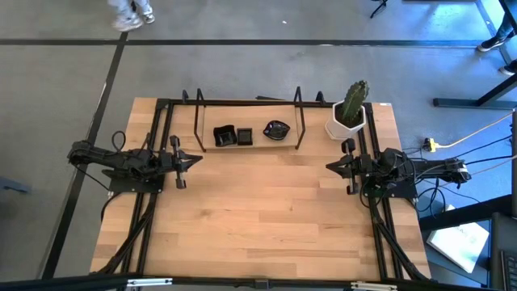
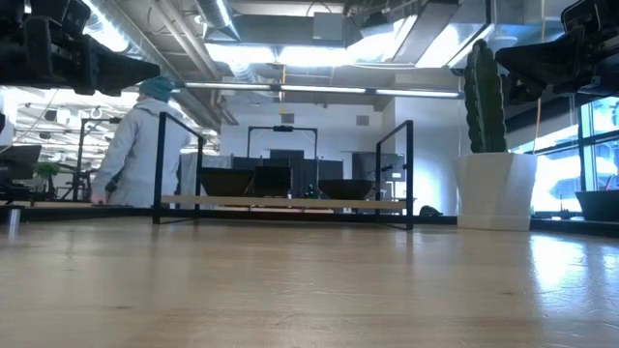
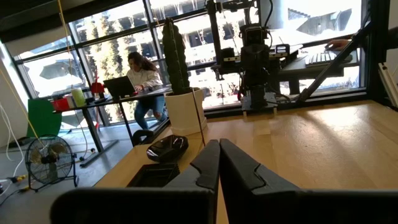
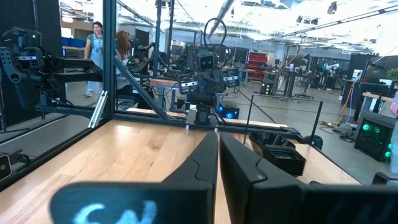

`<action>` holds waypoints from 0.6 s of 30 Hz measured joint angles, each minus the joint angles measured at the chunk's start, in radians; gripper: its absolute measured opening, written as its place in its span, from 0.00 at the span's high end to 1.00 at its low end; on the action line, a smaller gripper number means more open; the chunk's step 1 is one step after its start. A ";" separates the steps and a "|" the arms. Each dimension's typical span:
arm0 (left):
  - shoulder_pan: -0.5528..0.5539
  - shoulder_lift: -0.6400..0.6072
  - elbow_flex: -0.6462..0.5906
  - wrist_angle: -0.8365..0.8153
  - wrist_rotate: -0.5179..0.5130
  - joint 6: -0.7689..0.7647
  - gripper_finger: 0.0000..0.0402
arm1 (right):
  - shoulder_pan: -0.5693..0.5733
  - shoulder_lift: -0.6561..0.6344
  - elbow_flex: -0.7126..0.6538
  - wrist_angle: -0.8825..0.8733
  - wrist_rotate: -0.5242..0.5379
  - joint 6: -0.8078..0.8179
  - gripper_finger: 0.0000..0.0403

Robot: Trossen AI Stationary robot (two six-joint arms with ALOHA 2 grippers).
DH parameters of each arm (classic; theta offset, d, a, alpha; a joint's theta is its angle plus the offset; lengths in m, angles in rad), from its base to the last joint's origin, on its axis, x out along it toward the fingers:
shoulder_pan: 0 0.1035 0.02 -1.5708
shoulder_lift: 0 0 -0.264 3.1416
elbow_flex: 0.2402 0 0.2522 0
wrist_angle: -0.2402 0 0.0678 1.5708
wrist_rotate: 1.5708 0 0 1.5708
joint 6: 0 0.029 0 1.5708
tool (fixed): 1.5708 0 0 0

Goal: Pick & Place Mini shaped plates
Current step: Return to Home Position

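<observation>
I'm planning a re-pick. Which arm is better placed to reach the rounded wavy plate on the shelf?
Probably the right: the right gripper sits nearer the wavy plate, while the left gripper is closer to the square stacks. Both are shut.

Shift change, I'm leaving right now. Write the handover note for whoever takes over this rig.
Left claw: shut, empty, raised over the table's left side.
Right claw: shut, empty, raised over the right side, near the cactus pot.
Plates: all that show sit on the shelf: a square stack, a second square stack beside it, then the wavy-edged plates.
Done: no plates show on the tabletop, so stacking looks complete.
Left: probably only parking both arms.
</observation>
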 joint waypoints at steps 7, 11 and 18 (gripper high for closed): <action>0.000 0.000 0.000 0.000 0.000 0.000 0.99 | 0.000 0.000 0.000 0.000 0.000 0.000 0.95; 0.000 0.000 0.000 0.000 0.000 0.000 0.99 | 0.000 0.000 0.000 0.000 0.000 0.000 0.95; 0.000 0.000 0.000 0.000 0.000 0.000 0.98 | 0.000 0.000 0.000 0.000 0.000 0.000 0.95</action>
